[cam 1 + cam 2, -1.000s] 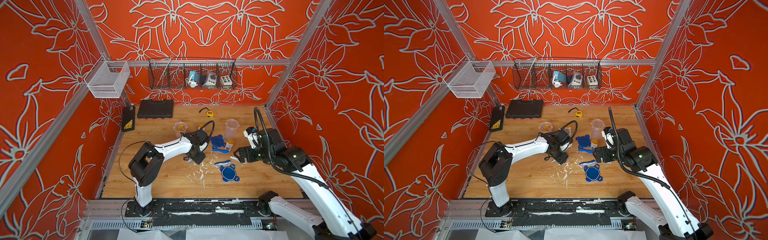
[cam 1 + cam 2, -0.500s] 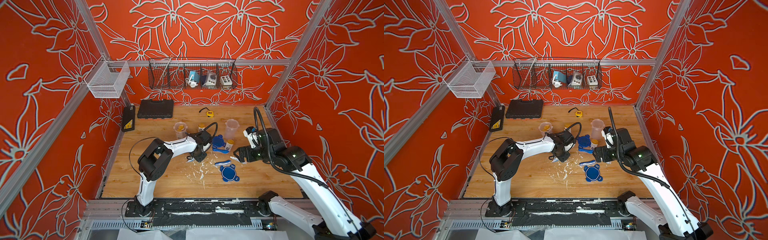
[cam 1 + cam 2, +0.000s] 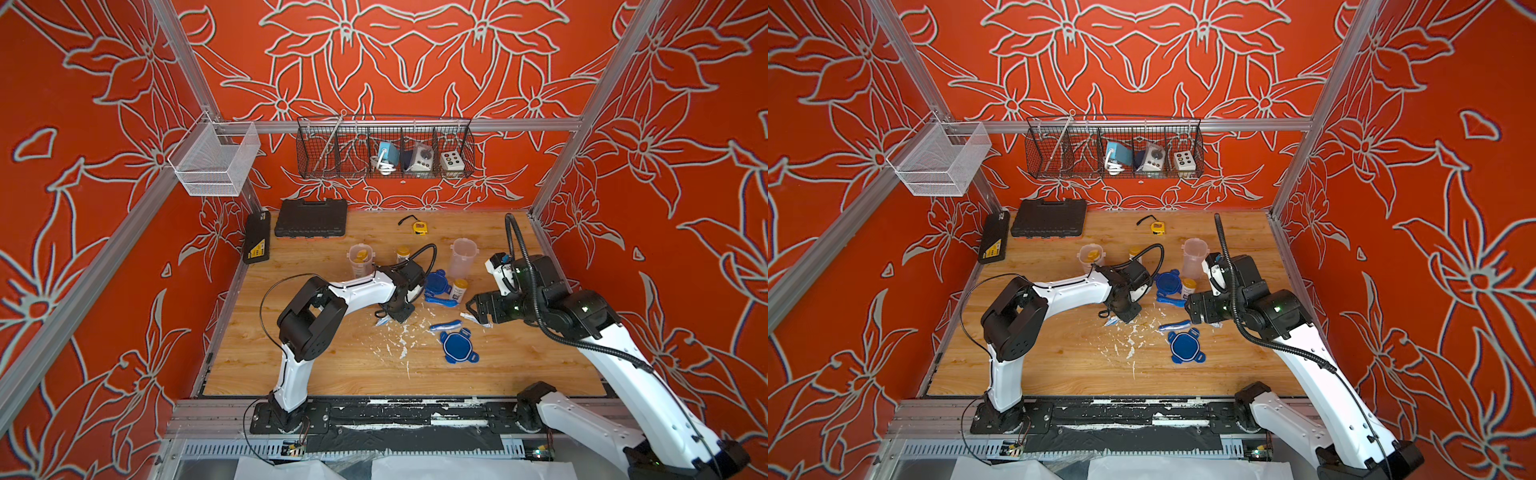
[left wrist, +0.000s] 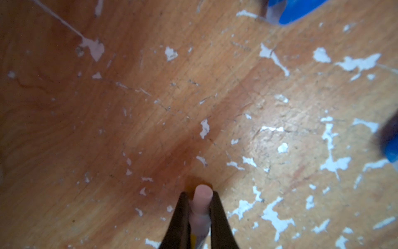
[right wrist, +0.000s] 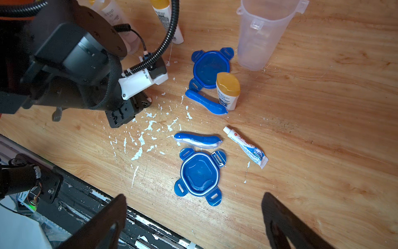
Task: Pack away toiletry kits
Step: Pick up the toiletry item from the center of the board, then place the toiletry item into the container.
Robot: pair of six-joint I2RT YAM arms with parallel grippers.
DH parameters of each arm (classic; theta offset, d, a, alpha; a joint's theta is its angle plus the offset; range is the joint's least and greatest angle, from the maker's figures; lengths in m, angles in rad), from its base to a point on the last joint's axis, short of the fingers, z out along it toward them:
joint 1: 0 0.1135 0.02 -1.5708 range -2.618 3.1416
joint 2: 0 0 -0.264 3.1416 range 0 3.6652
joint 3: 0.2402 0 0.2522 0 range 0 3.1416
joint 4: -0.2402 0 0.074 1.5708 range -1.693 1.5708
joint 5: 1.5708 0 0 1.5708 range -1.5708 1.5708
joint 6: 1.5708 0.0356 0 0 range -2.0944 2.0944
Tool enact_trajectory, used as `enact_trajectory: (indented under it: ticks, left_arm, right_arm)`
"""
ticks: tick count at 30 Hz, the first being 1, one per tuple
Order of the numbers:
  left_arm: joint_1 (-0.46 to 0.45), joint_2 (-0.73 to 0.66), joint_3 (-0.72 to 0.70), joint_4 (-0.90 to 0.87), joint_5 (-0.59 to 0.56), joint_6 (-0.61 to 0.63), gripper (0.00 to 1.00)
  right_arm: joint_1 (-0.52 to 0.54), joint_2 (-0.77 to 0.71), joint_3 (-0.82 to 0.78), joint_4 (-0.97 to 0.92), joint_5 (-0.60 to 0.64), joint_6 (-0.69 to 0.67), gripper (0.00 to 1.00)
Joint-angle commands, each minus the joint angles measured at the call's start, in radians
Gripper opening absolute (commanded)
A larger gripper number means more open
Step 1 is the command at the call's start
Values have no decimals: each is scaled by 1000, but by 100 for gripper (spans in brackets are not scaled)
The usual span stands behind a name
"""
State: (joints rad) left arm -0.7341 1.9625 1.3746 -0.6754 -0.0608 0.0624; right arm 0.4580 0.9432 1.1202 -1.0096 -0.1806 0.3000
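Note:
My left gripper [image 4: 199, 193] is shut on a small tube [image 4: 202, 199] right at the wooden table; in a top view that tube [image 3: 381, 322] pokes out beside it. My right gripper [image 5: 193, 195] hangs open above a blue lid [image 5: 200, 172], a toothbrush [image 5: 197, 139] and another small tube [image 5: 245, 146]. Farther back lie a second lid [image 5: 211, 69], a toothbrush [image 5: 204, 104] and a yellow-capped bottle [image 5: 228, 90]. An empty clear tub [image 3: 462, 257] stands upright. The other tub [image 3: 360, 259] holds a yellow-capped bottle, and one more bottle [image 3: 403, 252] stands beside it.
Two black tool cases [image 3: 311, 218] [image 3: 257, 237] and a yellow tape measure [image 3: 419, 226] sit at the back of the table. A wire basket [image 3: 386, 149] and a white mesh basket [image 3: 216, 160] hang on the walls. White flecks [image 3: 401, 343] mark the wood mid-table.
My left gripper has closed on the small tube, and the left arm's elbow has swung towards the middle. The right arm has not moved.

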Motion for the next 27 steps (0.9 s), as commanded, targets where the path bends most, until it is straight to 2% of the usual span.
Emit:
enact_trajectory:
  ticks: [1,4,8,15,19,27]
  left_arm:
    - [-4,-125,19,-46,42,-29,0]
    - [7,-246,31,-28,124,-62,0]
    - [35,-436,5,110,169,-95,0]
    - [234,-609,-114,433,208,-183,0]
    - [284,-645,-218,704,283,-180,0]
    - [361,-549,-278,925,259,-226,0]
  right_arm:
    - [-7,0,45,3,19,-10,98]
    - [-7,6,56,3,16,-17,98]
    - [-8,20,84,2,6,-42,98]
    - [-8,44,120,13,-28,-39,98]
    - [-6,48,131,10,-38,-26,98]
    - [-6,68,167,3,-56,-6,98]
